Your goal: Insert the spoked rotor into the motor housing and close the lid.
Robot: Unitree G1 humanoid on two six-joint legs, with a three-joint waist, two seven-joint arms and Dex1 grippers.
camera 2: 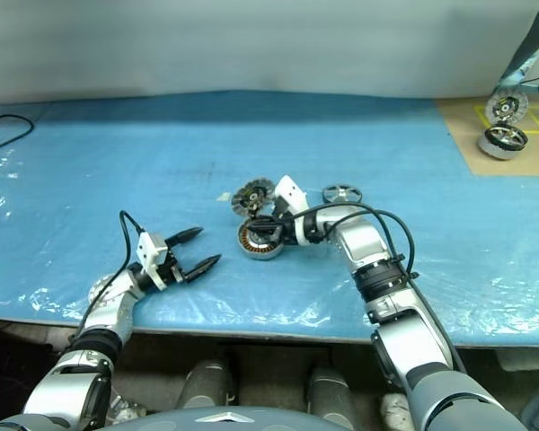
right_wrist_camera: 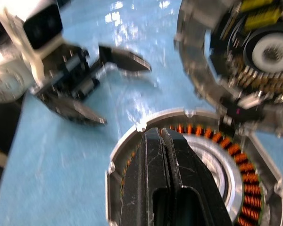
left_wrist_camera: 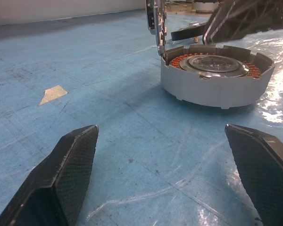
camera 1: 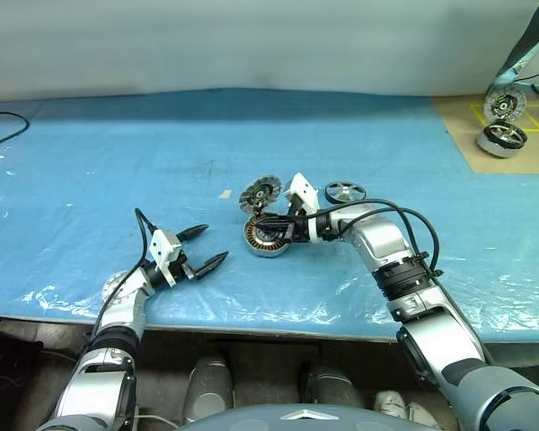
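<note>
Across the whole width of the scene runs the table [camera 1: 90,162], covered in a blue sheet, with a tan board [camera 1: 512,135] on its far right corner. On that board stand a silver-and-black motor [camera 1: 502,138] and, behind it, an upright disc [camera 1: 505,102].

Near the middle of the table lies the motor housing [camera 1: 268,237], a shallow silver cup whose copper-orange windings show in the open top. Its lid [camera 1: 260,193] stands raised at the far rim, hinged there and tipped up so its finned face looks toward the robot. Just beyond and to the right of the housing, apart from it, the spoked rotor [camera 1: 345,191] lies flat on the blue sheet.

Reaching in from the right, the right gripper [right_wrist_camera: 167,141] hovers over the open housing with its two black fingers pressed together and nothing between them; the tips sit above the ring of windings. Left of the housing and well apart from it, the left gripper [camera 1: 203,248] points toward the housing with its fingers spread wide and empty.

A small tan scrap [left_wrist_camera: 53,93] lies on the sheet.
</note>
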